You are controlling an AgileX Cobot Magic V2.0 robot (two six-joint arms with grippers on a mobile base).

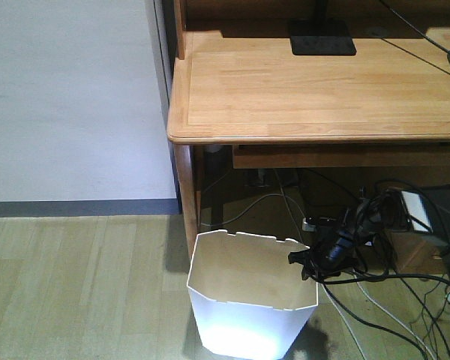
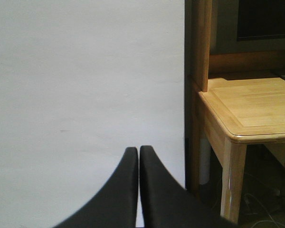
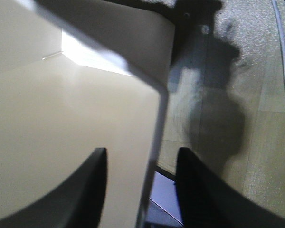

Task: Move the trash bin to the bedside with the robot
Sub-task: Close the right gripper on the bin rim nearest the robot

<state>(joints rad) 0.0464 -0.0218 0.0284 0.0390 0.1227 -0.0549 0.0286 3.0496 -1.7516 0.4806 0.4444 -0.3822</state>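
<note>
Right black gripper [image 3: 142,153] angled down, fingers apart astride right rim of white thin-walled angular plastic bin [image 1: 244,304], standing on floor [image 1: 75,285] beside light wooden desk [image 1: 322,82]. Left gripper [image 2: 138,151]: fingers pressed together.

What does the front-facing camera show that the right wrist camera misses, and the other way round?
Only the front-facing view shows the whole white trash bin standing by the leg of the wooden desk, with the right gripper at its rim. Only the right wrist view shows, close up, that this gripper is open astride the bin's thin wall, one finger inside and one outside, with a gap on each side. Both views show the bin and the pale floor.
</note>
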